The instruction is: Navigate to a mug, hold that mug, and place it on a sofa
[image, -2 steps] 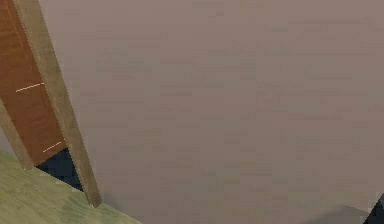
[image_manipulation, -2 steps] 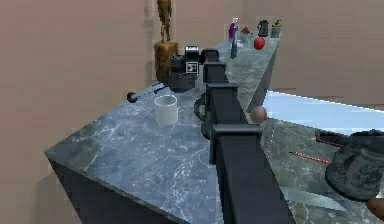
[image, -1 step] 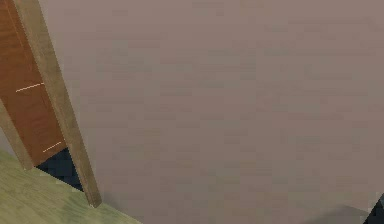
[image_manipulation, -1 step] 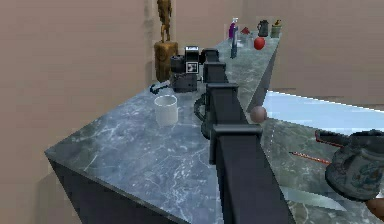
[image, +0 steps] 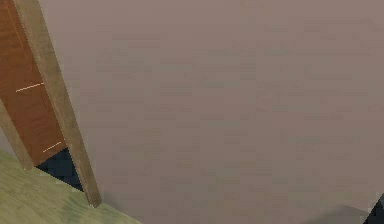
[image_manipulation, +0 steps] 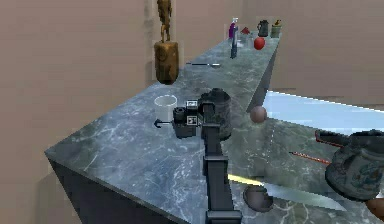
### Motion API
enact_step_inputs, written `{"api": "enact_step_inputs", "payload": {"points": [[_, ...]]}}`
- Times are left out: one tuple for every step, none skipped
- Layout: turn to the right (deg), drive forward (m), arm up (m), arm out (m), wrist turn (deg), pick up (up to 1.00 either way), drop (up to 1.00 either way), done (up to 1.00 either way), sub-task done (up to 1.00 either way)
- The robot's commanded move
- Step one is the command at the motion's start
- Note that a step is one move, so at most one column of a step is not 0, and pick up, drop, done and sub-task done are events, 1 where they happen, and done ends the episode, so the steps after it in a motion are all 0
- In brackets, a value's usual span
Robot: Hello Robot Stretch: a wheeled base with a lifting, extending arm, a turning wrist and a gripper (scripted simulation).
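Observation:
In the arm side view my arm [image_manipulation: 214, 165] rises over a dark marble counter [image_manipulation: 110, 145]. The gripper [image_manipulation: 162, 123] sits at its far end, near the counter's left edge. A small pale see-through cup [image_manipulation: 165, 102] stands on the counter just beyond the fingers. Right of the white marker squares stands a dark grey rounded vessel [image_manipulation: 216, 106]. With these things on the surface by the gripper, I cannot tell whether it holds anything.
Farther along the counter stand a wooden statue [image_manipulation: 165, 52], a purple bottle [image_manipulation: 233, 32], a red apple [image_manipulation: 259, 43] and two dark pots [image_manipulation: 264, 28]. A knife [image_manipulation: 285, 190] and a dark kettle [image_manipulation: 355, 165] lie at the right. The forward view faces a plain wall [image: 230, 110] with a brown door [image: 25, 90] at its left.

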Motion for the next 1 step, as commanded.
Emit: {"api": "enact_step_inputs", "payload": {"points": [[0.0,0.0,0.0,0.0,0.0,1.0,0.0,0.0,0.0]]}}
